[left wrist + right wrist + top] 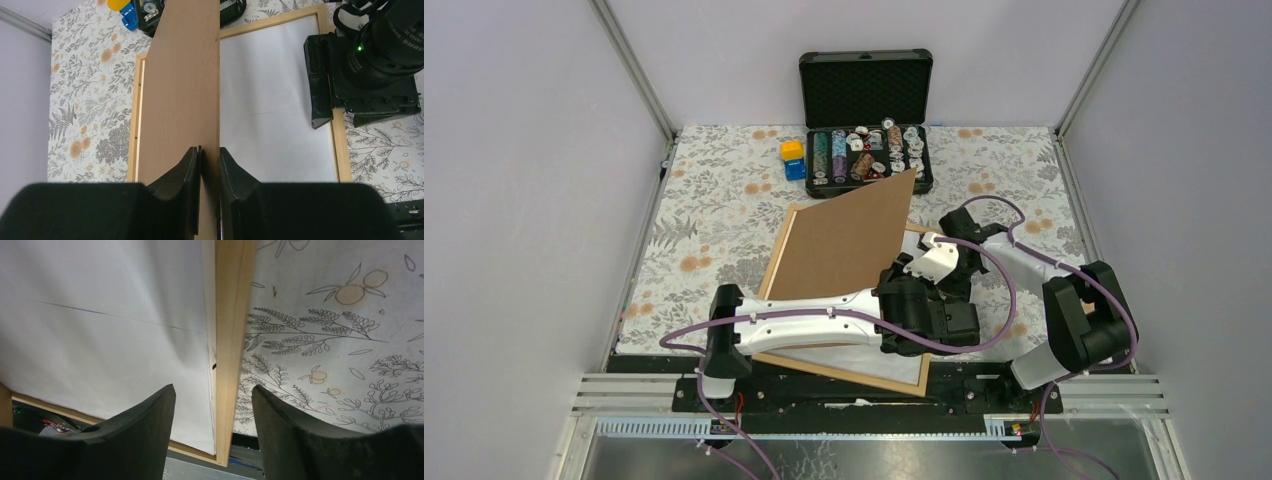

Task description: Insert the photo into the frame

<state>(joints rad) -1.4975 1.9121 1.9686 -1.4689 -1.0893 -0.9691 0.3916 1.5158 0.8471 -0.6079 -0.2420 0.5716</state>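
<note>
The frame of light wood lies flat on the floral cloth. Inside it rests a plain white sheet, the photo with no print showing. My left gripper is shut on the right edge of a brown hardboard backing sheet, holding it tilted up over the frame's left half. My right gripper is open and straddles the frame's right rail, one finger over the white sheet, the other over the cloth, with gaps on both sides. From above, the right gripper sits close beside the left wrist.
An open black case full of poker chips stands at the back, with a yellow and a blue block to its left. The frame's near right corner reaches the table's front edge. Enclosure walls stand on both sides.
</note>
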